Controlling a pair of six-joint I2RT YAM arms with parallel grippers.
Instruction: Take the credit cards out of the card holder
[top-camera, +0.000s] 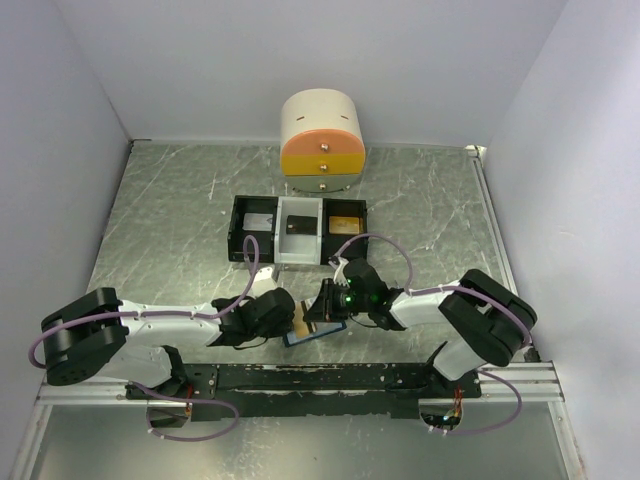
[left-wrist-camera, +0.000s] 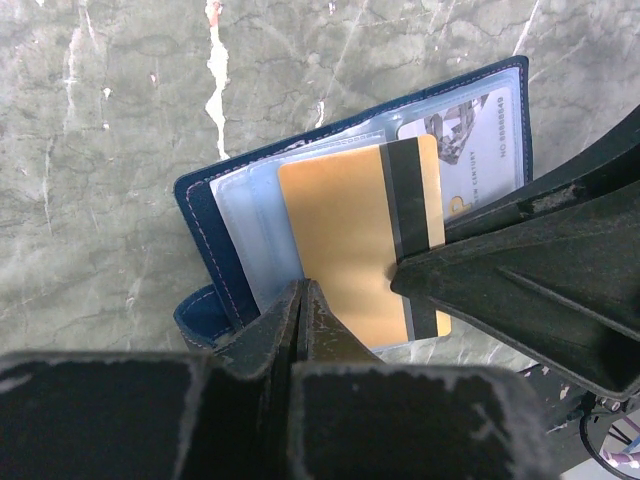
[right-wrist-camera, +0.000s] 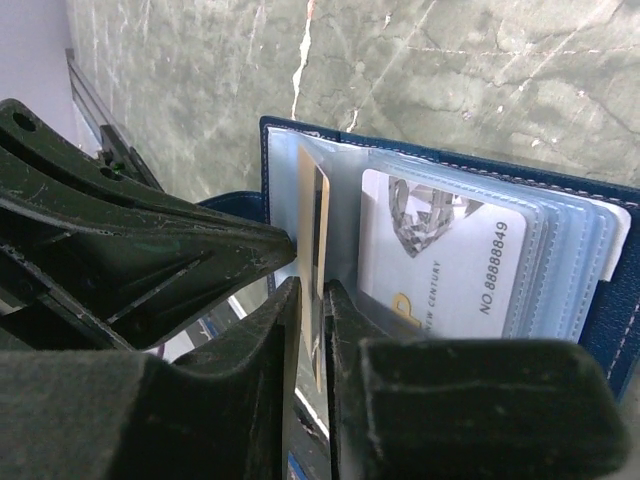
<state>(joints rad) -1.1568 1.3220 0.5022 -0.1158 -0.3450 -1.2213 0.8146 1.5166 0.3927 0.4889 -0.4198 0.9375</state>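
Note:
The card holder (top-camera: 312, 332) lies open near the table's front edge, dark blue with clear pocket sleeves (left-wrist-camera: 250, 215). A tan-gold credit card (left-wrist-camera: 345, 235) with a black stripe sticks partly out of a sleeve. My right gripper (right-wrist-camera: 322, 292) is closing on this card's edge (right-wrist-camera: 315, 215); its fingers (left-wrist-camera: 520, 270) show in the left wrist view. My left gripper (left-wrist-camera: 303, 292) is shut on the holder's near edge, at a sleeve beside the gold card. A white credit card (right-wrist-camera: 440, 255) sits in another sleeve. In the top view the left gripper (top-camera: 293, 322) and right gripper (top-camera: 323, 306) meet over the holder.
A black-and-white three-compartment tray (top-camera: 297, 245) stands behind the grippers, with small items in it. A round cream and orange drawer unit (top-camera: 321, 145) stands at the back. White walls close in the table on the left, right and back.

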